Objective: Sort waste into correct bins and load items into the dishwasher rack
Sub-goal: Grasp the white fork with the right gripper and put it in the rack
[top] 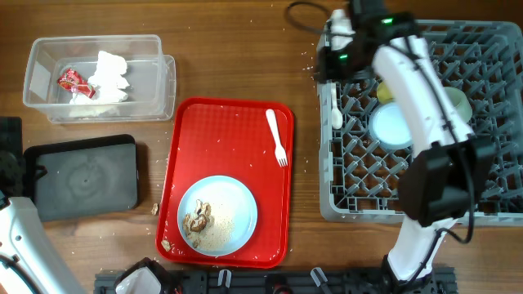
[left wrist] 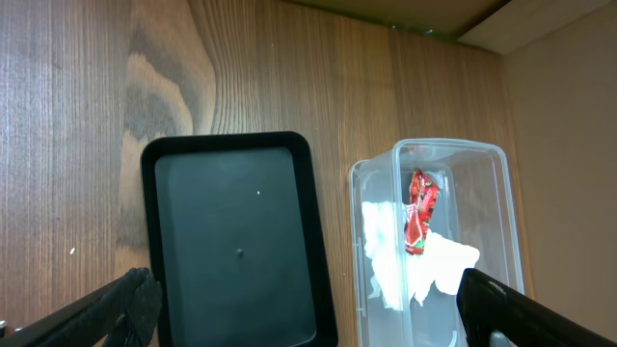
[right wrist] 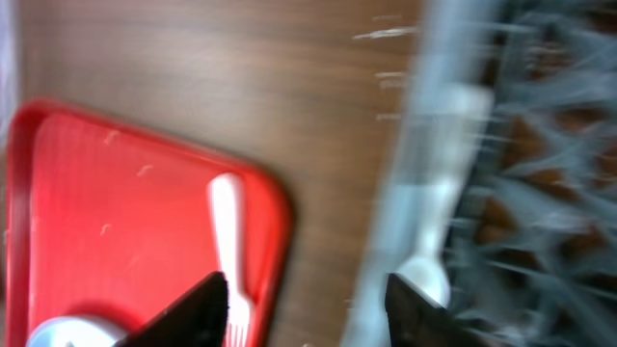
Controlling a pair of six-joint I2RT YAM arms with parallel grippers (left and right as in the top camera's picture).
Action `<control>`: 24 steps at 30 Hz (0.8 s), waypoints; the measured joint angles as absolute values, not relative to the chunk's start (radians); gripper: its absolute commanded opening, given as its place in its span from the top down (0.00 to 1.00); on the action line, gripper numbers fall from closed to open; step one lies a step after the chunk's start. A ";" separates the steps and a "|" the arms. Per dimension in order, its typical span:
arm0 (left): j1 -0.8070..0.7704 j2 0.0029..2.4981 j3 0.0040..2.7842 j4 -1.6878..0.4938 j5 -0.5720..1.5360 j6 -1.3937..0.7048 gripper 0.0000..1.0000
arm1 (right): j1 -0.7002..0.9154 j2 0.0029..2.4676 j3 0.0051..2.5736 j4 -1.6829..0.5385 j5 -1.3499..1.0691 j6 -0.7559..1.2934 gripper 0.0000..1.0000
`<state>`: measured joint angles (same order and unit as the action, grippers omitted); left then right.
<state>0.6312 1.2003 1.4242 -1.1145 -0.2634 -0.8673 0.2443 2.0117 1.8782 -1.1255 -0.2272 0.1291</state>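
Note:
The clear tub (top: 163,86) holds the white napkin (top: 110,77) and the red wrapper (top: 71,81); both show in the left wrist view (left wrist: 415,265), (left wrist: 420,207). The black tray (top: 82,175) lies empty beside it. The light-blue plate (top: 237,208) with food scraps (top: 200,220) and the white fork (top: 276,135) lie on the red tray. The grey rack (top: 359,204) holds the white spoon (top: 336,114), the yellow cup (top: 384,91) and pale bowls (top: 391,125). My right gripper (top: 331,59) (right wrist: 307,289) is open and empty over the rack's left edge. My left gripper (left wrist: 308,294) is open above the black tray (left wrist: 236,241).
The red serving tray (top: 221,122) sits in the middle of the wooden table. A few crumbs lie on the table by the tray's left edge (top: 154,209). The right arm reaches across the rack. The right wrist view is blurred.

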 measured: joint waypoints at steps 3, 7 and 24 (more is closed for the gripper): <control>0.631 1.200 1.424 -1.115 -0.263 -0.867 0.00 | 0.477 2.007 1.871 -1.128 -0.147 0.170 0.37; 0.631 1.200 1.424 -1.114 -0.263 -0.867 0.00 | 0.643 2.054 1.818 -1.121 0.027 0.249 0.38; 0.631 1.200 1.424 -1.114 -0.263 -0.867 0.00 | 0.615 2.289 1.829 -1.186 0.019 0.272 0.96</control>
